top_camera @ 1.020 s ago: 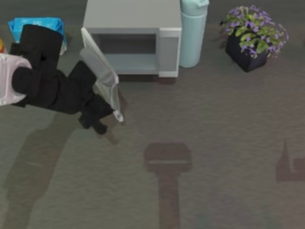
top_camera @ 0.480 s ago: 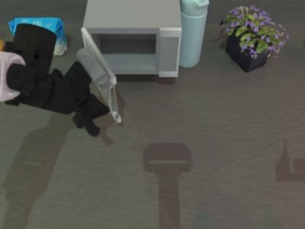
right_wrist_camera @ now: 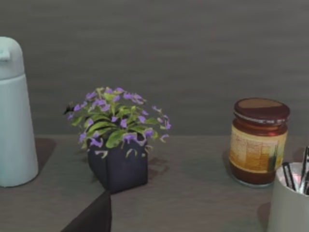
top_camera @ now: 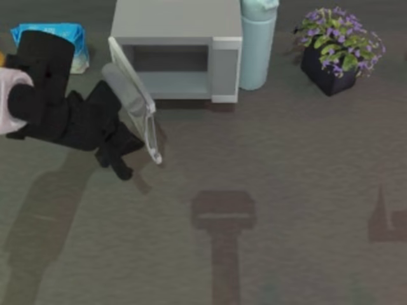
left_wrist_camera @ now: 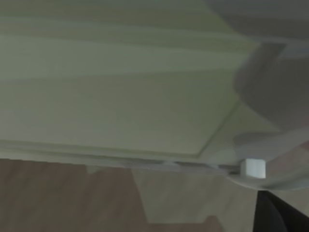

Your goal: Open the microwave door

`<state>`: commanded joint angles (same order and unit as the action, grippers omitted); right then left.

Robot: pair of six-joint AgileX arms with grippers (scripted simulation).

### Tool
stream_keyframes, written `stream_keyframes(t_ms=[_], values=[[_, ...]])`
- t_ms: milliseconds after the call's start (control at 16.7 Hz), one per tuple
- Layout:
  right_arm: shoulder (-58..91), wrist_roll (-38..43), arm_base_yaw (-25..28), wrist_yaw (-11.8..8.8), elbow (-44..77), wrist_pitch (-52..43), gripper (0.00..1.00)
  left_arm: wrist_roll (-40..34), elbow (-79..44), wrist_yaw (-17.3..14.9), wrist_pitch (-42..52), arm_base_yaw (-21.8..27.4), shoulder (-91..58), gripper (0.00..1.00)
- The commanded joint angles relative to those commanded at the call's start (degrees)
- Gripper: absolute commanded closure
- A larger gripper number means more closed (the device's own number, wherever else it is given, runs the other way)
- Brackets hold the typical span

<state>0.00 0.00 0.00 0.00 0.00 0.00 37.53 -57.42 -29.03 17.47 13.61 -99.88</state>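
The light-grey microwave [top_camera: 178, 19] stands at the back middle of the table with its cavity showing. The microwave door [top_camera: 137, 105] hangs wide open, swung out to the left on its left hinge, its free edge pointing toward the table's front. My left gripper [top_camera: 127, 159] sits against the door's outer side, close to that free edge. In the left wrist view the door panel [left_wrist_camera: 120, 96] fills most of the picture. The silver handle [left_wrist_camera: 275, 181] with its white mount [left_wrist_camera: 253, 168] lies just beside a dark part of the gripper [left_wrist_camera: 282, 215]. My right gripper [right_wrist_camera: 91, 220] is outside the top view.
A pale blue bottle [top_camera: 256, 44] stands against the microwave's right side. A purple-flowered plant pot [top_camera: 337, 47] is at the back right. A blue packet [top_camera: 54, 35] lies behind my left arm. The right wrist view shows a brown jar [right_wrist_camera: 258, 142] and a pen cup [right_wrist_camera: 289, 203].
My left arm and gripper have moved left, mostly in the first half second. The door has swung a little further open with them. The right wrist view has no earlier frame.
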Motion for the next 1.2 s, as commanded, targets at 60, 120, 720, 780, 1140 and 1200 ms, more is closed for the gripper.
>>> stream_keyframes(t_ms=[60, 120, 720, 780, 1140, 1200], values=[[0.00, 0.00, 0.00, 0.00, 0.00, 0.00, 0.00, 0.00, 0.00, 0.00, 0.00, 0.00, 0.00, 1.00], [0.00, 0.00, 0.00, 0.00, 0.00, 0.00, 0.00, 0.00, 0.00, 0.00, 0.00, 0.00, 0.00, 1.00], [0.00, 0.00, 0.00, 0.00, 0.00, 0.00, 0.00, 0.00, 0.00, 0.00, 0.00, 0.00, 0.00, 1.00], [0.00, 0.00, 0.00, 0.00, 0.00, 0.00, 0.00, 0.00, 0.00, 0.00, 0.00, 0.00, 0.00, 1.00], [0.00, 0.00, 0.00, 0.00, 0.00, 0.00, 0.00, 1.13, -0.21, -0.55, 0.68, -0.34, -0.12, 1.00], [0.00, 0.00, 0.00, 0.00, 0.00, 0.00, 0.00, 1.56, -0.35, -0.79, 0.87, -0.54, -0.10, 1.00]])
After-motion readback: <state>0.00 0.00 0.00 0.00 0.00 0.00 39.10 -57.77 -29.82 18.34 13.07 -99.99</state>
